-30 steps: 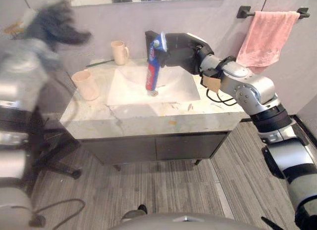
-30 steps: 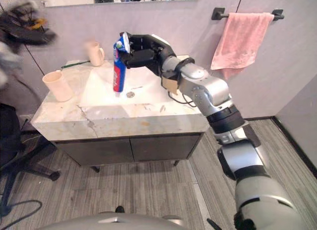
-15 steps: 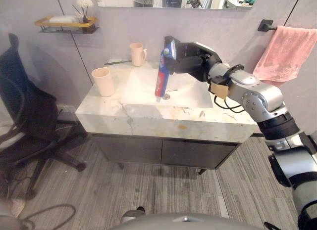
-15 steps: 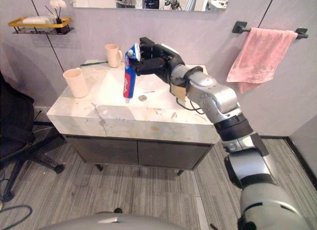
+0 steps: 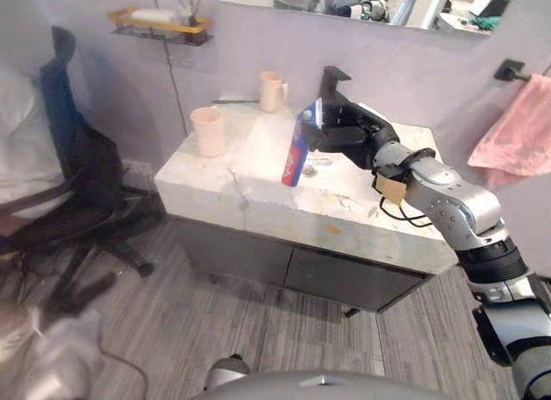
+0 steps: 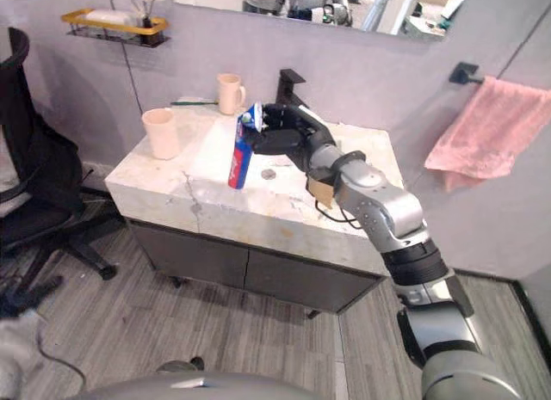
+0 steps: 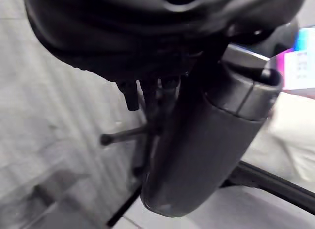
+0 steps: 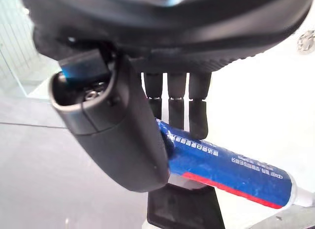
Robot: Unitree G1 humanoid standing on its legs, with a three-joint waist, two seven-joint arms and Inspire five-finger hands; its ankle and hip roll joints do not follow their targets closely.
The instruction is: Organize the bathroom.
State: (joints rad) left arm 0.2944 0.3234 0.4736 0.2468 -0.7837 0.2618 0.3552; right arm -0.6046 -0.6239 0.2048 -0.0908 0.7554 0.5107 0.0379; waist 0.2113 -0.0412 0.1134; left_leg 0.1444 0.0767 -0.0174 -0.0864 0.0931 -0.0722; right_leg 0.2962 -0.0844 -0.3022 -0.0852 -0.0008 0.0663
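Left eye view first: toothpaste held over the sink

Left eye view: right hand [image 5: 349,132] was curled round the top of a blue-and-red toothpaste tube [image 5: 297,153], which hung nearly upright w/ its lower end at the front edge of the sink basin [image 5: 267,146]. A pink cup [image 5: 207,131] stood on the surface [image 5: 258,198] at its left corner; a mug [image 5: 272,91] stood further back by the wall, w/ a green toothbrush [image 5: 231,101] lying just beside it. Black office chair [image 5: 77,172] stood left of the vanity; pink towel [image 5: 522,138] hung at right.

Right eye view: same grip; black faucet [image 6: 291,79] showed behind the hand, yellow wall shelf [image 6: 112,23] at upper left.

Left wrist view: left hand [image 7: 206,140] hung over grey floor, fingers straight, holding nothing.

Right wrist view: thumb and fingers [image 8: 170,103] pinched the tube, cap end pointing away from the palm.
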